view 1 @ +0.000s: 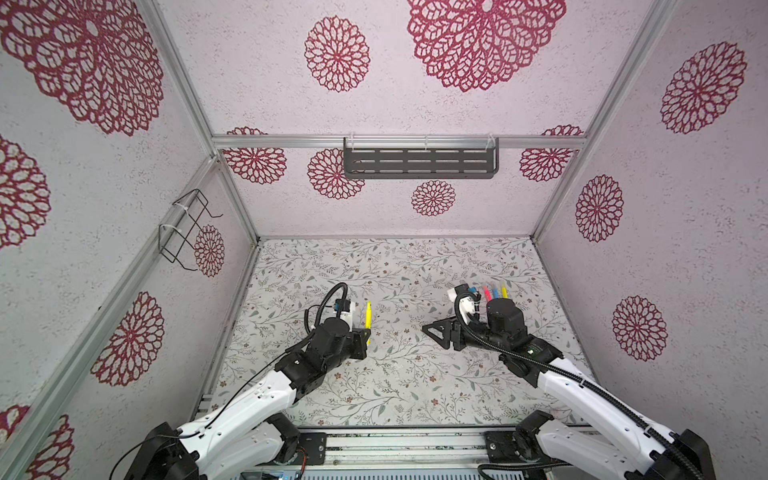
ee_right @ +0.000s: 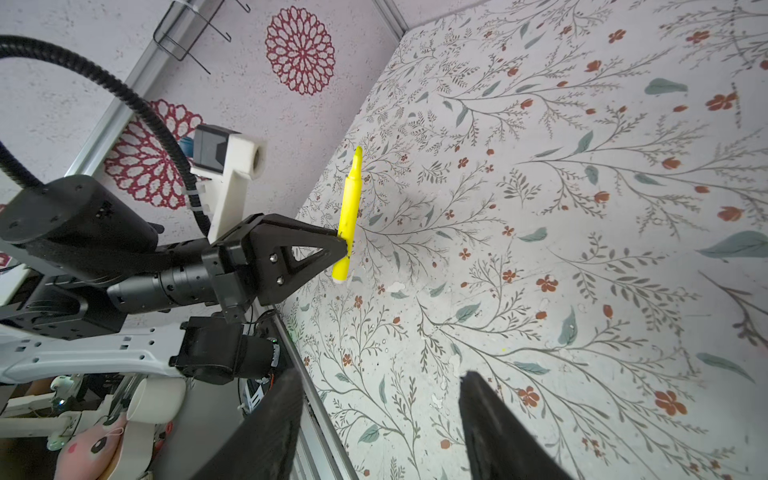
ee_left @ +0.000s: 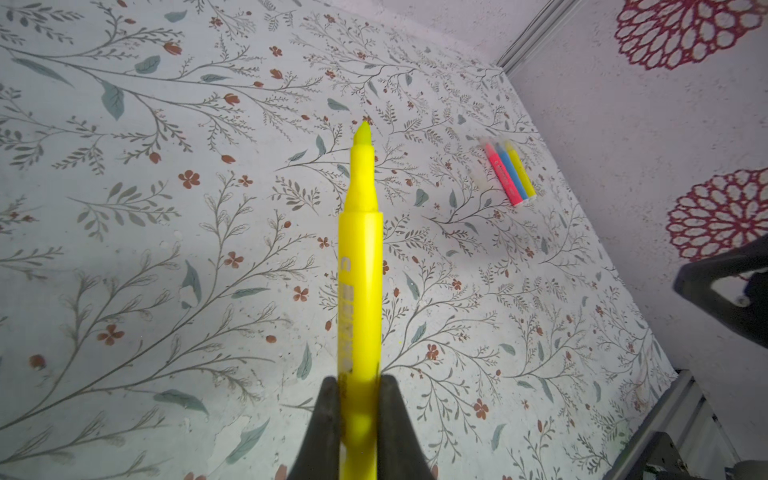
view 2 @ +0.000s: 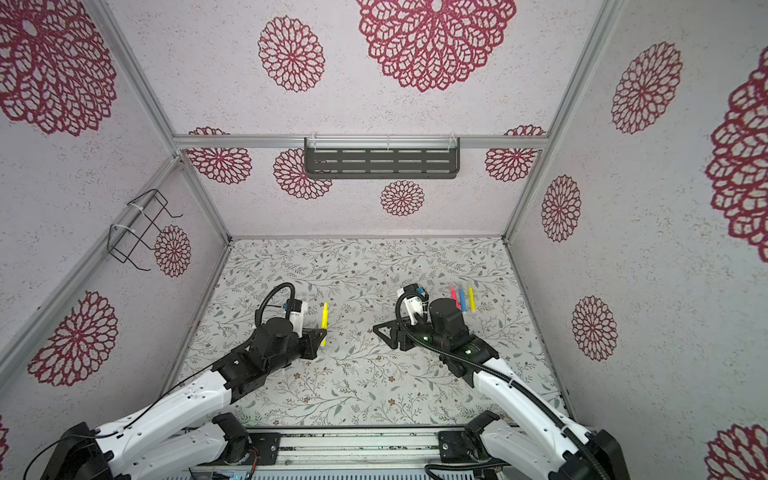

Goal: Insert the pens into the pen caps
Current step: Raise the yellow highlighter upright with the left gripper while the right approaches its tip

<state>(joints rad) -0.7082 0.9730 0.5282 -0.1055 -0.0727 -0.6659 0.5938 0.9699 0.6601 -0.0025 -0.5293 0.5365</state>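
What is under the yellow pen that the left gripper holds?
Only the flowered table shows beneath the yellow pen, which is held clear of it. The left gripper is shut on the pen's rear part, so its fingers cover the table below that part.

The uncapped pen (ee_left: 360, 266) is bright yellow with grey lettering. The others are a pink pen (ee_left: 503, 174), a blue pen (ee_left: 512, 172) and a second yellow pen (ee_left: 521, 170). The counter (view 1: 395, 386) is pale, patterned with grey-green leaves and rust-red flowers. The walls (view 1: 457, 108) are lilac-white with crimson rosettes.
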